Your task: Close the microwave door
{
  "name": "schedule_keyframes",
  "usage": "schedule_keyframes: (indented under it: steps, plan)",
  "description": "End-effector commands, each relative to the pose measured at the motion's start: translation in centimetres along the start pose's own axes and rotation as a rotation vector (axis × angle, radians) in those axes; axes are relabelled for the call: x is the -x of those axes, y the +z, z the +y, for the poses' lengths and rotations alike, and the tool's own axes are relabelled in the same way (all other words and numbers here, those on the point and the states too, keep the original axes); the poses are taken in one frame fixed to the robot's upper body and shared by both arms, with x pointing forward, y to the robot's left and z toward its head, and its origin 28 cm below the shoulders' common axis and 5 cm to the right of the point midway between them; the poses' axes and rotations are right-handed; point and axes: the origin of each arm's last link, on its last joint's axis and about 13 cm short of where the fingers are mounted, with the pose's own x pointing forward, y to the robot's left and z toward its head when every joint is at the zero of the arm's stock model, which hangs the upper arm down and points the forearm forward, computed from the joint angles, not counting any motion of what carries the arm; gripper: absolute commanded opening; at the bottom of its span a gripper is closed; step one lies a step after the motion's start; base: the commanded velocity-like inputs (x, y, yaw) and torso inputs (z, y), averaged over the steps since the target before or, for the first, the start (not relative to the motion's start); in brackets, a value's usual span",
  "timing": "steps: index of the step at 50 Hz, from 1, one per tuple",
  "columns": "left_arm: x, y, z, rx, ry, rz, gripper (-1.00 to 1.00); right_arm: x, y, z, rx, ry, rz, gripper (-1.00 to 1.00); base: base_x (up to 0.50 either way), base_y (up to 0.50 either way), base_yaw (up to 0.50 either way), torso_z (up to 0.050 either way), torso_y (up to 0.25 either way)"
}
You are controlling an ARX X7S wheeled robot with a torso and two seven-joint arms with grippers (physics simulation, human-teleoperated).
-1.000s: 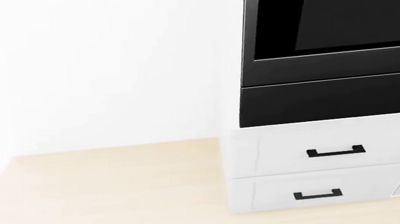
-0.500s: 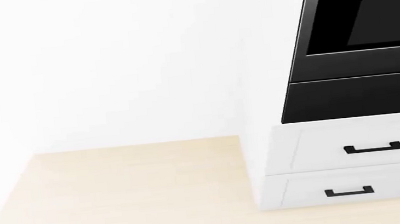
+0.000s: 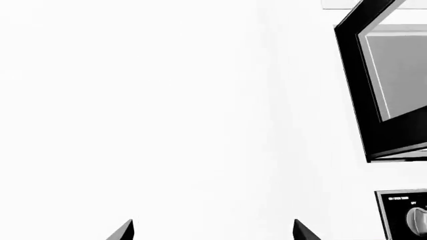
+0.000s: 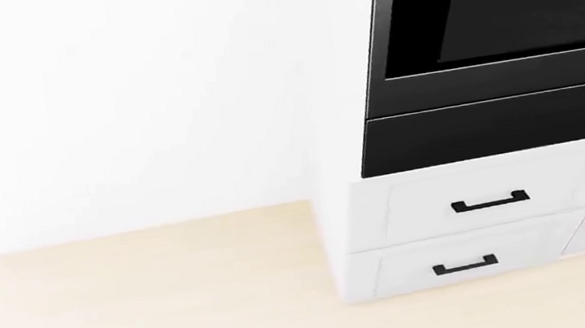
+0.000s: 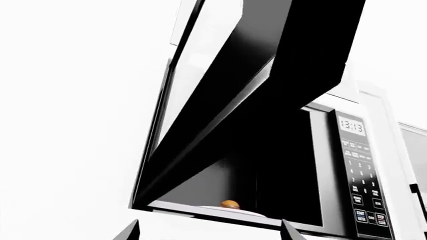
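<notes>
- Since half a second ago my head view has swung back: the black oven (image 4: pixel 496 48) and the white drawers (image 4: pixel 471 227) under it now sit further left in frame and slightly tilted.
- Nearest the right wrist camera, the right end effector (image 5: pixel 208 231) shows two dark fingertips (image 5: pixel 127 232) set apart, gripping nothing.
- Just beyond it stands the microwave door (image 5: pixel 267 85), swung wide open, its dark edge crossing in front of the microwave (image 5: pixel 333 170).
- Inside the cavity a small orange item (image 5: pixel 229 204) rests on a white plate (image 5: pixel 243 212), left of the keypad (image 5: pixel 363 185).
- My left end effector (image 3: pixel 212 231) is likewise spread and empty, facing a white wall (image 3: pixel 133 100).
- Beyond it, the door shows again, with a knob panel (image 3: pixel 407 215) below.
</notes>
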Motion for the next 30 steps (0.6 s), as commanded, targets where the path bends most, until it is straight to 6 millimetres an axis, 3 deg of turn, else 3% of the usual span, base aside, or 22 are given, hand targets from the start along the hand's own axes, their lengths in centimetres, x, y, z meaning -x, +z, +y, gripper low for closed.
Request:
schedule_keyframes:
  steps: [1, 4, 25, 30]
  plan:
    - [0.00, -0.08, -0.03, 0.001, -0.002, 0.002, 1.00, -0.17, 0.04, -0.11, 0.026, -0.027, -0.004, 1.00, 0.00, 0.00, 0.00, 0.000, 0.000]
    - [-0.02, -0.09, 0.00, 0.001, -0.002, 0.002, 1.00, -0.37, -0.05, -0.13, 0.041, -0.039, -0.003, 1.00, 0.00, 0.00, 0.00, 0.000, 0.000]
    - [0.04, 0.00, 0.00, 0.000, -0.003, -0.001, 1.00, -0.02, 0.49, -0.29, -0.015, -0.014, -0.016, 1.00, 0.22, 0.47, 0.00, 0.000, 0.000]
    - [0.05, -0.04, -0.01, 0.000, -0.004, -0.001, 1.00, -0.04, 0.53, -0.36, -0.042, -0.012, -0.009, 1.00, 0.50, 0.00, 0.00, 0.000, 0.000]
